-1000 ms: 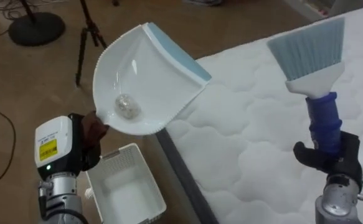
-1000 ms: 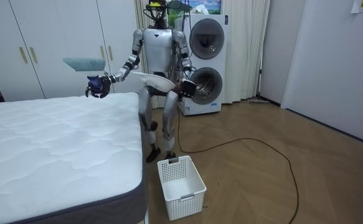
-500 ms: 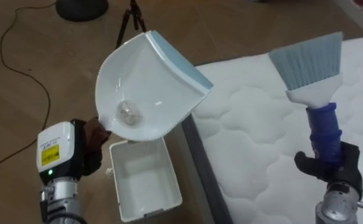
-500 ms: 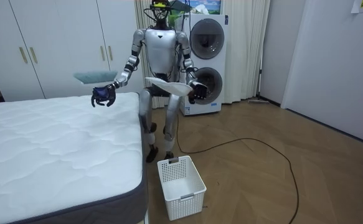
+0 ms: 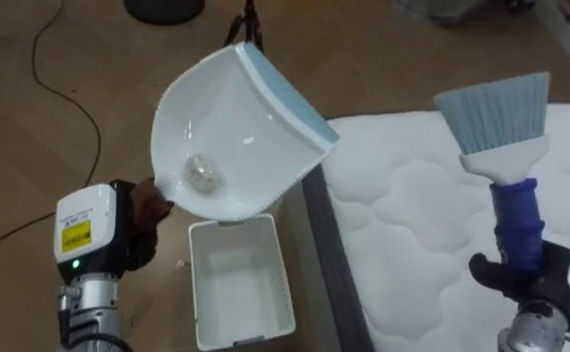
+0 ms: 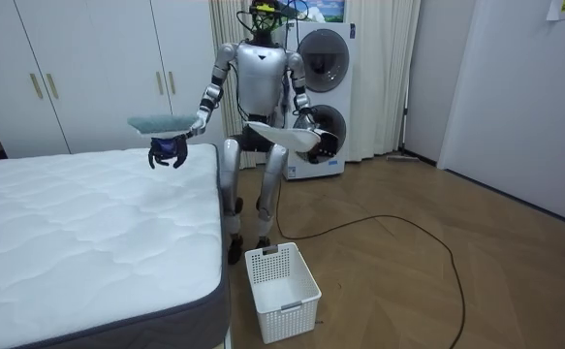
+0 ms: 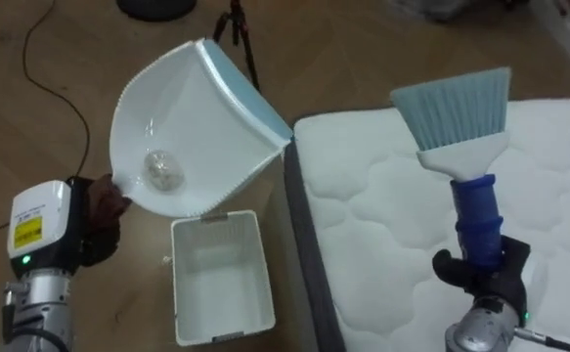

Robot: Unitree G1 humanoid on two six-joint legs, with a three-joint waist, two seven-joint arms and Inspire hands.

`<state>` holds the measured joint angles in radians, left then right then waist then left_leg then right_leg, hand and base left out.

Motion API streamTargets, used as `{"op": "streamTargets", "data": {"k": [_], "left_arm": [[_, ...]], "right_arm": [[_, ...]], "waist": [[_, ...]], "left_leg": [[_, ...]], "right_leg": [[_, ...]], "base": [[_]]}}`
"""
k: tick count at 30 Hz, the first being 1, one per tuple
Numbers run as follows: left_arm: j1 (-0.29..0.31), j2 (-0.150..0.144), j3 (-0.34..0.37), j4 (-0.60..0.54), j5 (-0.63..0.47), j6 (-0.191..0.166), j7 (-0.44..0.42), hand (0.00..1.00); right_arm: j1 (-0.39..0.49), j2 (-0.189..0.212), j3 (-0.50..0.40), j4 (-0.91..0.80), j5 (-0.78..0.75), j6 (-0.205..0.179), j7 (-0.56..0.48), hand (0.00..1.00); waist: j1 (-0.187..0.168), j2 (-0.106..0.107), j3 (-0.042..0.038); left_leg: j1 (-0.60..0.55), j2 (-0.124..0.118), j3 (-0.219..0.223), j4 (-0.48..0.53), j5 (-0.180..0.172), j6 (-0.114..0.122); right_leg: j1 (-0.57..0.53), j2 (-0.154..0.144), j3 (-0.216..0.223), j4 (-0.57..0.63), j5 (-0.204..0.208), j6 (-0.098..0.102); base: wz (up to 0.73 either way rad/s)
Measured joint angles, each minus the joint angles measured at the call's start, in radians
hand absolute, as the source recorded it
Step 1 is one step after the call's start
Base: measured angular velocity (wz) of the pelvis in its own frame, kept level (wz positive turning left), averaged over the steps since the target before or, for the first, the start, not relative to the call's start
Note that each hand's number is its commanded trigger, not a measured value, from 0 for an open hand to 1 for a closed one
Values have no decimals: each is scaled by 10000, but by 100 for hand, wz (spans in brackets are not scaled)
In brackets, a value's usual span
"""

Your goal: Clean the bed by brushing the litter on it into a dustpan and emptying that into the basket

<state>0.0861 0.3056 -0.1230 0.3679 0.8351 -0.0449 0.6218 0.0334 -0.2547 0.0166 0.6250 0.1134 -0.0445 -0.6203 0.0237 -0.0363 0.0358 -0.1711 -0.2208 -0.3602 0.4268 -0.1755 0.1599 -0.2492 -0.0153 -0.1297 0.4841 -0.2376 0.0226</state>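
- The left hand sits at 8 o'clock in the eye view, its fingers curled round the handle of a white dustpan.
- The dustpan is raised and tilted, with its blue-edged lip pointing toward 1 o'clock and its closed back low, next to the hand.
- A small crumpled ball lies in the deep back of the pan, at 7 o'clock from the pan's middle.
- A white basket stands on the wooden floor at 6 o'clock from the dustpan, just beside the bed's dark edge. The ball is above it, not in it.
- The right hand is at 4 o'clock, clamped on the blue handle of a brush. The brush is held upright, its pale blue bristles fanning out at the top.
- The bed, a white quilted mattress, fills the area from 2 to 5 o'clock under the brush.
- A tripod and a floor cable show near 12 and 10 o'clock.
- In the room view the robot stands upright at the bed's far corner, in front of stacked washing machines. The brush is over the mattress and the dustpan is out over the floor.
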Motion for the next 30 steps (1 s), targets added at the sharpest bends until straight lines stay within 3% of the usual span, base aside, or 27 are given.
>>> {"op": "streamTargets", "data": {"k": [1,2,3,4,5,6,7,8,9,10,11,12,13,16,18,20,24,26,30], "left_arm": [[-7,16,2,22,-52,2,1,100],[-7,22,3,69,-135,4,1,100],[-15,89,35,145,-200,13,2,100],[-40,167,31,170,-202,15,7,100],[-167,298,16,281,-182,12,11,100],[-306,284,-33,552,-188,72,12,100],[-244,226,-125,754,-190,244,-17,100],[-246,211,-220,863,-198,280,-74,100],[-315,190,-520,948,-251,281,-259,100],[-485,279,-762,915,-356,112,-332,100],[-588,299,-797,924,-377,34,-358,100],[-705,248,-815,952,-387,111,-478,100],[-710,117,-824,1014,-340,215,-479,100],[-614,166,-816,1278,-253,262,-419,100],[-620,267,-791,1466,-255,325,-415,100],[-709,283,-764,1563,-272,308,-412,100],[-746,298,-782,1927,-470,282,-423,100],[-917,367,-782,2070,-451,137,-423,100],[-1520,795,-787,2657,-407,-188,-431,100]], "right_arm": [[-5,7,15,54,-5,2,0,0],[-26,7,21,53,-23,2,-2,0],[-124,16,23,55,-34,-10,-15,0],[-157,23,19,56,-32,-41,-35,0],[-167,23,6,59,-28,-167,-156,0],[-215,18,-1,63,-1,-213,-214,0],[-353,24,49,79,-11,-215,-194,0],[-380,28,65,114,-7,-215,-178,0],[-364,33,15,364,-4,-248,-131,0],[-338,30,-21,482,80,-160,-64,0],[-353,34,-33,483,99,-115,24,0],[-334,117,-7,459,110,37,276,0],[-313,158,-5,423,77,102,458,0],[-323,155,60,400,27,102,462,0],[-340,152,244,445,30,85,461,0],[-427,117,333,657,-2,-40,460,0],[-521,22,417,813,153,-122,416,0],[-536,-6,416,893,226,-124,400,0],[-736,-48,413,1651,225,-343,317,0]], "waist": [[-33,-77,33],[-39,-80,28],[-109,-92,28],[-194,-114,16],[-348,-143,-28],[-383,-165,-37],[-349,-57,24],[-406,-99,65],[-475,-145,64],[-351,237,-47],[-232,266,-38],[-213,-18,-107],[-176,-125,-123],[86,-103,-111],[69,-26,-109],[-9,63,-65],[-243,398,-66],[-342,462,-82],[-703,745,-43]], "left_leg": [[97,-19,-17,-217,-38,-780],[118,-1,3,-346,-41,-1202],[136,180,527,-649,-37,-1480],[56,337,1186,-663,-107,-1412],[-168,516,2430,-490,-357,-1102],[-270,398,2469,-317,-397,-970],[-407,332,2593,136,-303,-1234],[-825,309,2985,874,-220,-1939],[-1793,1015,3889,2256,-812,-1610],[-2570,2580,3586,2671,-1286,-1564],[-2860,2923,3515,3066,-1707,-1998],[-2983,2724,4004,3309,-1750,-1583],[-2941,2497,4087,3195,-1643,-1392],[-2484,2223,4153,2484,-1386,-933],[-2230,2207,4110,2083,-1323,-829],[-2208,2183,3980,1885,-1254,-890],[-2259,2173,3895,1432,-994,-1138],[-2376,2119,3901,1185,-787,-1193],[-2568,2141,3927,1044,-615,-1272]], "right_leg": [[-35,62,223,-514,310,-117],[-44,88,259,-801,503,-184],[71,68,174,-1430,929,-239],[183,26,30,-1648,1120,-255],[472,-63,-151,-1803,1559,-257],[560,-47,-51,-1897,1398,-117],[726,-186,5,-1995,1488,-227],[893,-414,70,-2095,1454,-173],[950,-531,98,-1903,1295,-28],[505,-291,-21,-860,801,232],[221,-383,-34,-95,236,503],[-202,-690,-128,857,-509,690],[-371,-896,-72,1090,-688,654],[-331,-900,45,633,-673,561],[-17,-862,36,315,-691,470],[33,-763,-93,334,-749,330],[-233,-701,-127,351,-714,101],[-475,-723,-114,366,-667,24],[-691,-689,-221,329,-592,-101]], "base": [[41],[26],[24],[57],[62],[46],[20],[37],[58],[50],[39],[44],[42],[16],[22],[26],[4],[3],[2]]}}
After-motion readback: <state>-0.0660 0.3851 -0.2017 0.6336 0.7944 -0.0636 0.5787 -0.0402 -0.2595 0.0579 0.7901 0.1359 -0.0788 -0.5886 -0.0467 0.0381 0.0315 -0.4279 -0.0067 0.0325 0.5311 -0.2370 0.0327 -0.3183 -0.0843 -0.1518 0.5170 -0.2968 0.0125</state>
